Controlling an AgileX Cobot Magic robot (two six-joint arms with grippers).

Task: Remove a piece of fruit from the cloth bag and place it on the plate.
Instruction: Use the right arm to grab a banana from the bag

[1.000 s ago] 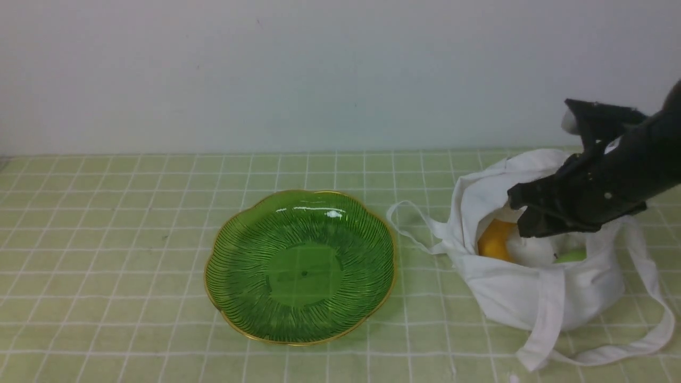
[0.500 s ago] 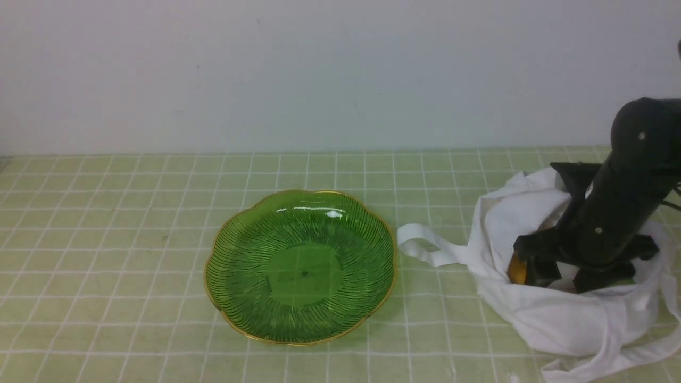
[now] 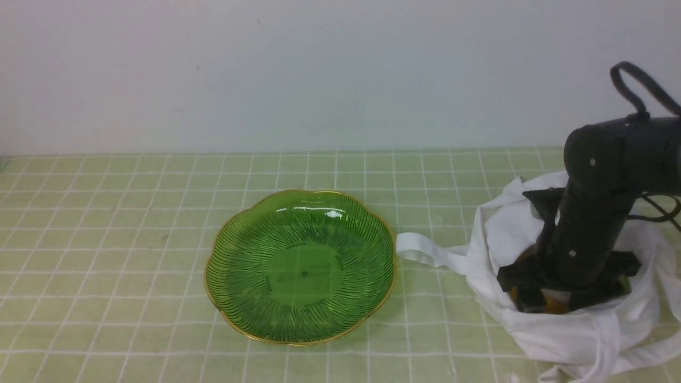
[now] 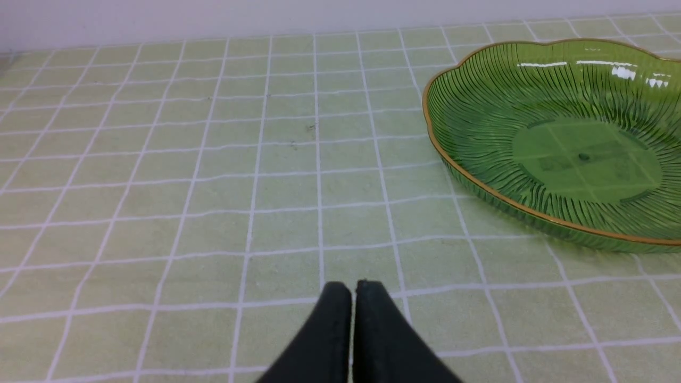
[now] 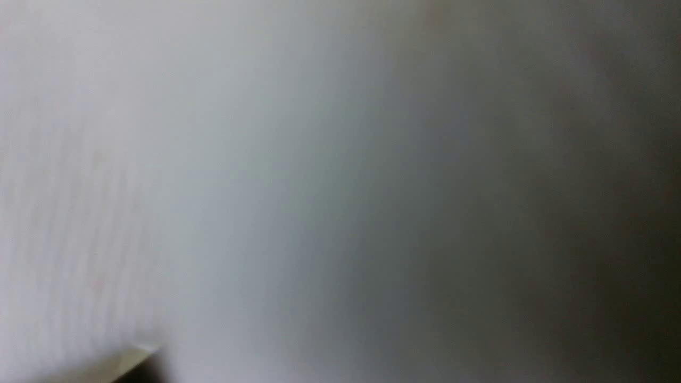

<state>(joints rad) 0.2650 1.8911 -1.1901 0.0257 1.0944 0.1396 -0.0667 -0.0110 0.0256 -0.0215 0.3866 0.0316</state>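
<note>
Masking most of the green fruit from the front camera, the right gripper [image 3: 557,303] stands sunk in the white cloth bag [image 3: 558,335] at the desk's [image 3: 106,266] right edge. Its jaws are spread wide astride a sliver of orange fruit [image 3: 550,307], their tips lost behind fabric; contact is unclear. The right wrist view is a grey blur. A strap [image 3: 425,252] trails toward the plate [image 3: 250,250] mid-desk. The left gripper [image 4: 352,287] hovers pinched closed, holding nothing.

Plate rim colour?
Gold, edging the green ribbed plate; it shows best in the left wrist view.
</note>
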